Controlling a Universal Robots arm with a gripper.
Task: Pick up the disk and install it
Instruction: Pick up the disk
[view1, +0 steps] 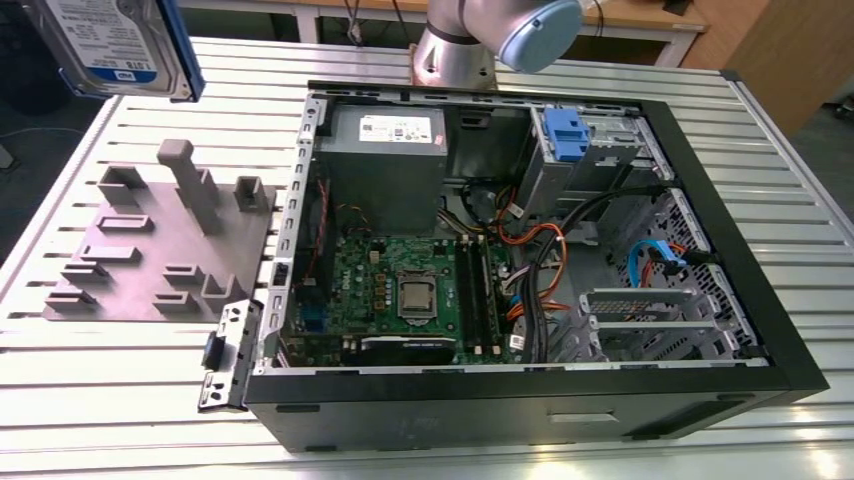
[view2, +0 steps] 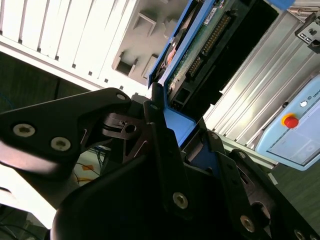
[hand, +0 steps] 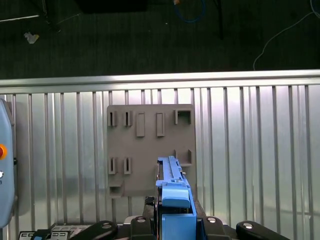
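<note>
Between the fingers of the tool (view2: 180, 127) sits the disk (view2: 200, 40), pinched tight by its blue frame and held on edge, up in the air! Straight beneath the tool lies the grey plate (hand: 150, 145) on the slatted worktop (hand: 240, 150), and off to one side stands the open computer case (view1: 467, 410). My call for this carry: keep the squeeze firm on the frame and the disk upright, well clear of the plate's posts. Count: one disk, one plate, one case, one arm (view1: 494, 40).

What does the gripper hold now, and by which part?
The disk, with the fingers shut on one end of its blue carrier frame.
</note>
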